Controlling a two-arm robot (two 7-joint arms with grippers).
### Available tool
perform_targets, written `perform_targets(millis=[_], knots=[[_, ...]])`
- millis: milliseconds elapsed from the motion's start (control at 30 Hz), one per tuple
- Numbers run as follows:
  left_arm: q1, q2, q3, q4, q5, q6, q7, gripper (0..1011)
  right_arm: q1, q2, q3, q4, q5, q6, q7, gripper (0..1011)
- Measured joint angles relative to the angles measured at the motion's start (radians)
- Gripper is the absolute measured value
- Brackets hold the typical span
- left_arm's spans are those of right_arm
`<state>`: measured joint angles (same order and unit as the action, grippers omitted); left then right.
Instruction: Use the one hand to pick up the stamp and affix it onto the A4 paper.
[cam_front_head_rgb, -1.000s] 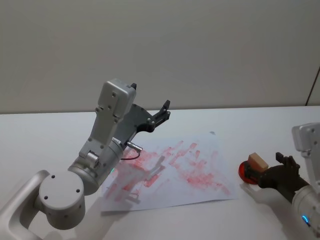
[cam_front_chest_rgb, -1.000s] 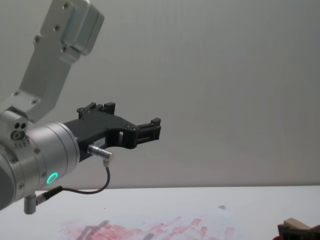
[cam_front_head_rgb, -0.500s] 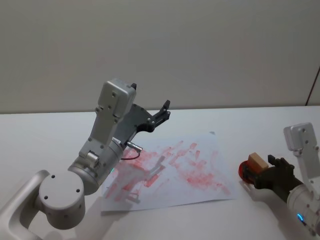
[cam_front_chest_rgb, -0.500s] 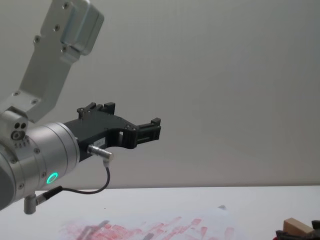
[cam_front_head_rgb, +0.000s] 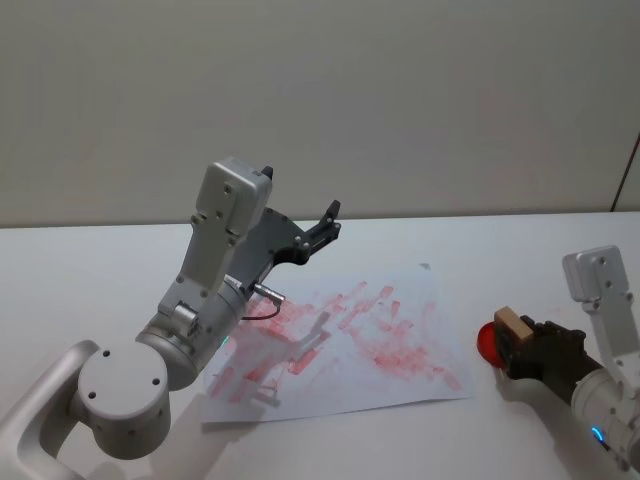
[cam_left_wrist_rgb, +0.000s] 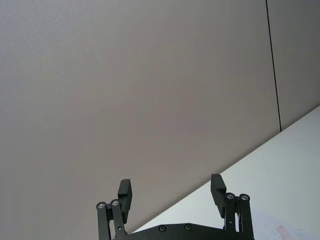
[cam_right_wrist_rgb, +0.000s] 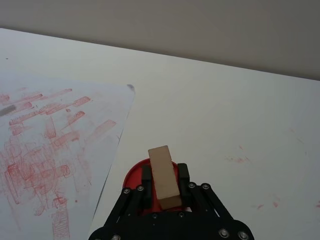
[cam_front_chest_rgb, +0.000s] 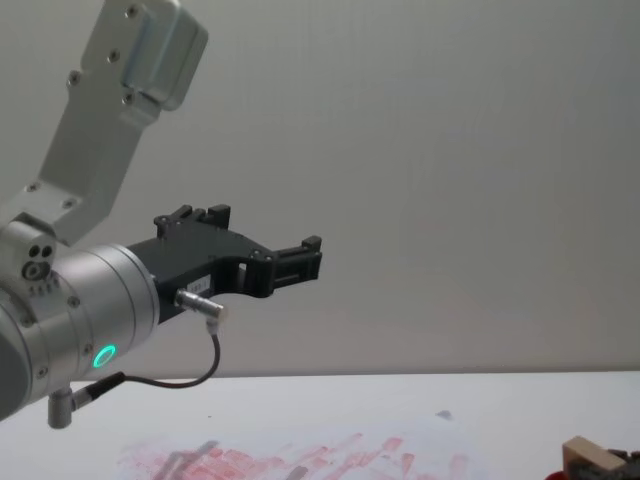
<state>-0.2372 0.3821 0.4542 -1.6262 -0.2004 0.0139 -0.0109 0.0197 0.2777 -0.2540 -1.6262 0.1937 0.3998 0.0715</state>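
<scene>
The jaws of the right gripper (cam_right_wrist_rgb: 164, 175) stand narrow, closed on the long sides of the stamp (cam_right_wrist_rgb: 161, 162), a pale tan wooden block that pokes out past the black fingertips (cam_right_wrist_rgb: 146, 174). In the head view this right gripper (cam_front_head_rgb: 512, 338) sits low at the right side of the white table (cam_front_head_rgb: 100, 270), and the stamp (cam_front_head_rgb: 513, 324) is tilted in its grip, directly over the red disc (cam_front_head_rgb: 487, 342). Whether the block's underside touches the disc cannot be told. The red disc (cam_right_wrist_rgb: 134, 177) lies just beside the right edge of the A4 paper (cam_right_wrist_rgb: 45, 145), apart from it. The A4 paper (cam_front_head_rgb: 370, 340) lies flat on the table, its surface covered with smudgy red rectangular prints. The left gripper (cam_front_head_rgb: 328, 222) is held high above the paper's far left part, pointing towards the wall. In the left wrist view the left gripper (cam_left_wrist_rgb: 170, 187) has its two fingers spread wide with nothing between them.
</scene>
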Motion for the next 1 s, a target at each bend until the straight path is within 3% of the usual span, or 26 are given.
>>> perform_targets(millis=[167,533,1000], knots=[[0.000,0.000,0.000,0.000,0.000,0.000,0.000,1001,0.002,-0.001,-0.001,0.002,-0.001,0.001,0.001,220],[0.000,0.000,0.000,0.000,0.000,0.000,0.000,1001,0.007,-0.001,-0.002,0.001,-0.021,-0.013,0.014,217],[0.000,0.000,0.000,0.000,0.000,0.000,0.000,1001,0.053,-0.015,-0.013,-0.010,-0.078,-0.111,0.102,217]])
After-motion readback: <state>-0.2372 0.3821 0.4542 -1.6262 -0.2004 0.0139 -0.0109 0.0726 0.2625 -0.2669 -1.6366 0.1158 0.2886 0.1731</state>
